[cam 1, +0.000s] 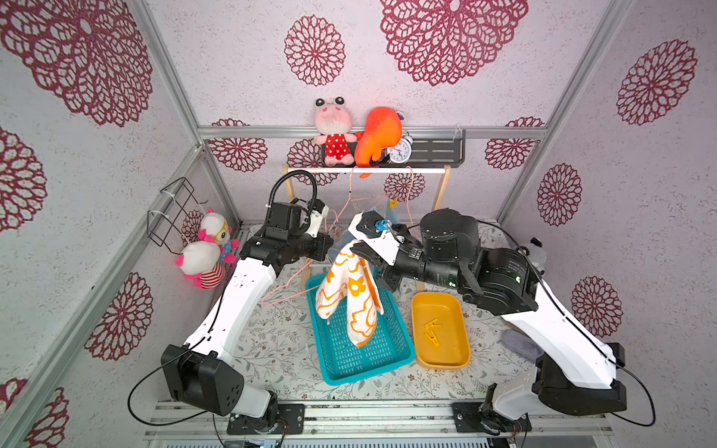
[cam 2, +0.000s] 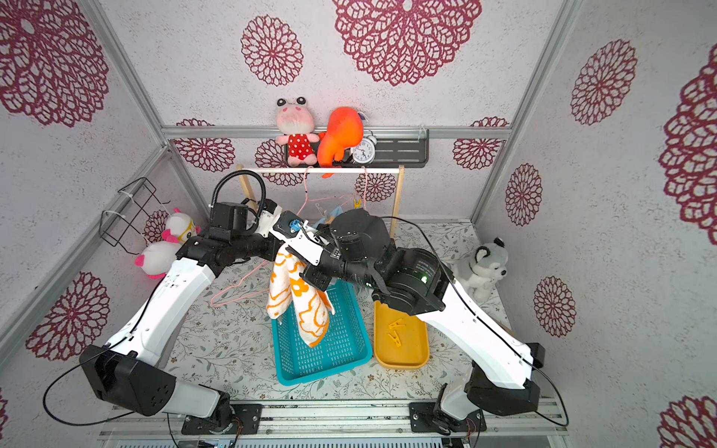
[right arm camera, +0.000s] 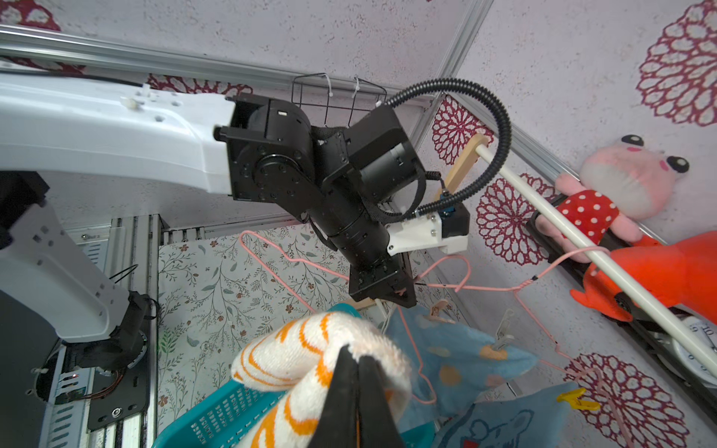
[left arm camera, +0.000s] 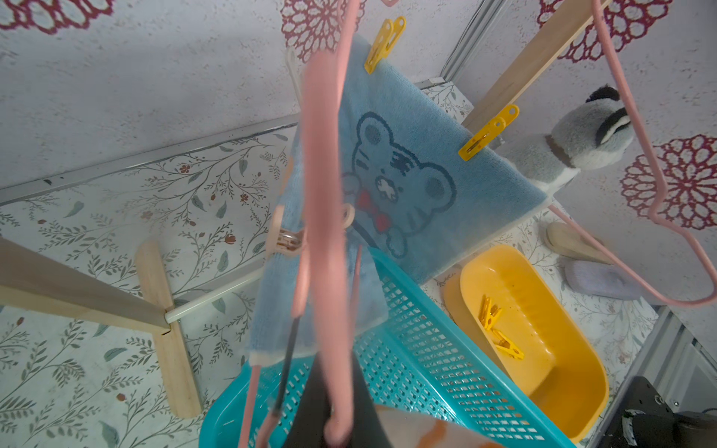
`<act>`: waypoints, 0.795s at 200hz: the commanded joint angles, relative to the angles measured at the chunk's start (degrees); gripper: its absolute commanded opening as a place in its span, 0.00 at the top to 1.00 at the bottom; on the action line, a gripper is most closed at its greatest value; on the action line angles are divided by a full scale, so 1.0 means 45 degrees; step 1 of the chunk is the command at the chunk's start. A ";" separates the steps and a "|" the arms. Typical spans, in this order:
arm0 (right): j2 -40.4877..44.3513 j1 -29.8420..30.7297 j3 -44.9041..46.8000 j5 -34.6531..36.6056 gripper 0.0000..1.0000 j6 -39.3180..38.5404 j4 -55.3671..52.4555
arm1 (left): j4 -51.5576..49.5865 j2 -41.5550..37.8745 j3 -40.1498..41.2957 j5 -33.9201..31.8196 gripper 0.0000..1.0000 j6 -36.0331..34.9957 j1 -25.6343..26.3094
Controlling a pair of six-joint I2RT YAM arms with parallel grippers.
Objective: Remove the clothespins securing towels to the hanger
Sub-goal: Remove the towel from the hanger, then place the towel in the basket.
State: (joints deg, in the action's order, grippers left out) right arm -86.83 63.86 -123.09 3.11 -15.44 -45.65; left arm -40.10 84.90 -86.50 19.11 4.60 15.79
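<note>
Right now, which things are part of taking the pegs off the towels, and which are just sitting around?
For the job: yellow clothespins, pink hanger, tiger towel, dotted towel, flowered towel in the right gripper, teal basket, yellow tub holding loose ones.

Just lying about: pink plush, orange plush, alarm clock, grey plush dog, white plush dolls.
</note>
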 commanded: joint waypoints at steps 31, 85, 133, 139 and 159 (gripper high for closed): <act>0.0698 0.0263 0.0673 0.0046 1.00 0.0049 0.0015 | 0.0441 0.0135 0.0052 -0.0377 1.00 0.0071 -0.0072; 0.2832 0.0105 0.5885 0.0599 1.00 0.0864 0.2806 | 0.0451 -0.0024 0.0023 -0.0489 1.00 0.0091 -0.0072; 0.3240 -0.0733 0.9765 0.0568 1.00 0.2732 0.4555 | 0.0517 -0.0303 -0.0028 -0.0154 1.00 0.0205 -0.0072; 0.3302 -0.0867 1.0345 0.0451 1.00 0.2989 0.4917 | 0.0532 -0.0349 -0.0035 -0.0074 1.00 0.0247 -0.0072; 0.3330 -0.1307 1.2025 -0.0137 1.00 0.3823 0.6086 | 0.0721 -0.0621 0.0041 0.0030 1.00 0.0344 -0.0072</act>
State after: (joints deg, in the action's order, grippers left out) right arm -73.73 60.10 -75.02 4.27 -5.15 -27.49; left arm -39.66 84.97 -86.41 17.76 5.21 15.79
